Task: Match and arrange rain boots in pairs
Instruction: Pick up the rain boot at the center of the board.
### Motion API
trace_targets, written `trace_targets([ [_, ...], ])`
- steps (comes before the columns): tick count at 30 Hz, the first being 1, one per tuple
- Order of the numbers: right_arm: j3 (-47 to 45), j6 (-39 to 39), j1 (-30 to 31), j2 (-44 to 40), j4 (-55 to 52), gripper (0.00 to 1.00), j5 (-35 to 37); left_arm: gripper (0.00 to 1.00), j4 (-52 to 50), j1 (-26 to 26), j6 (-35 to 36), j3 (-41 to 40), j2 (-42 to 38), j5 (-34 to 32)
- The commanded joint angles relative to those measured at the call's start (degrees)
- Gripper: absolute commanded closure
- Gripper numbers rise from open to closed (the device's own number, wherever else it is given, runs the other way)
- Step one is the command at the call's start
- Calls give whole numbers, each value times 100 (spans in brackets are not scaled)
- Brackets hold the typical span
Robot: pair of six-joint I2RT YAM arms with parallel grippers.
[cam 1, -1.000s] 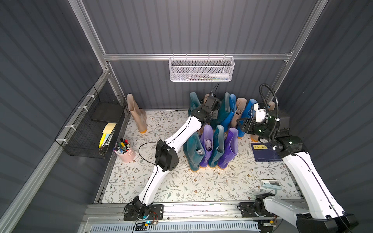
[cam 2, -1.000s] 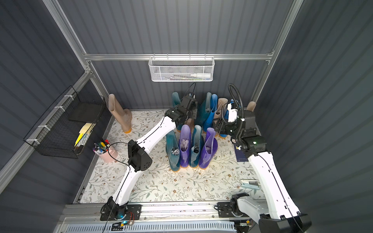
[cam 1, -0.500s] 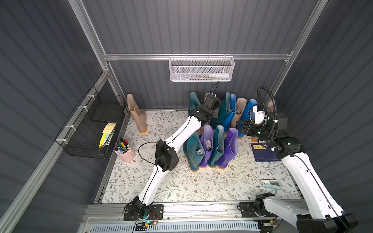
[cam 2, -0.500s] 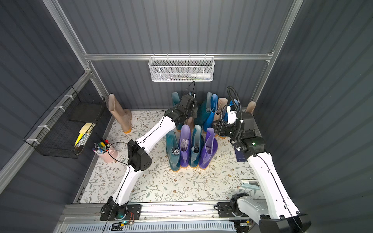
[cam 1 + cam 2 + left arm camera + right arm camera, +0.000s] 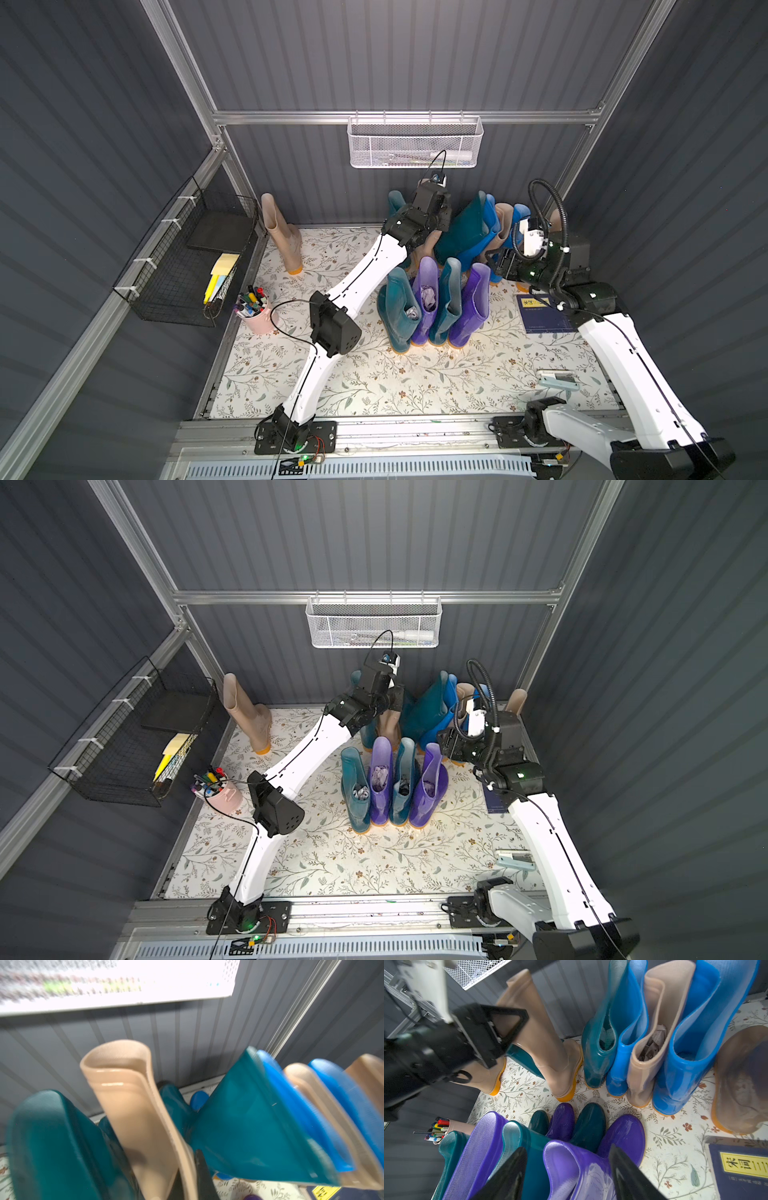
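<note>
**Held beige boot**: at the back edge of the mat, about mid-edge, tilted. It had an upright teal boot on its left and a leaning teal boot on its right. Couldn't tell whether its sole was off the mat. The left gripper was fully closed, pinching that boot's shaft wall near the top.

**Rest of back row**, toward the back-right corner: first blue boot, squeezed beige boot, second blue boot, all packed together. The end beige boot sat just beside them. The lone beige boot stood upright in the back-left corner.

**Front row**, mid-mat, upright and touching side by side: front teal boot, inner purple boot, second front teal boot, right-end purple boot.

**Right gripper**: hovered over the top of the right-end purple boot, jaws well apart, gripping nothing. The shaft top sat between the fingers, with a gap on one side.

**Around:**
- pink marker cup at the left edge
- dark blue book at the right edge
- white mesh basket on the back wall
- black wire basket on the left wall
</note>
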Motion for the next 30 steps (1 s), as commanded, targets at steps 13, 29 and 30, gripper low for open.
trace_targets([
  [13, -172, 130, -13, 144, 222, 34, -133, 100, 1801, -79, 521, 461, -932, 600],
  [29, -179, 123, -12, 87, 180, 34, -118, 100, 2032, -83, 1442, 433, -1561, 942],
  [30, -179, 116, -13, 76, 171, 34, -116, 100, 2023, -83, 1535, 409, -1627, 920],
])
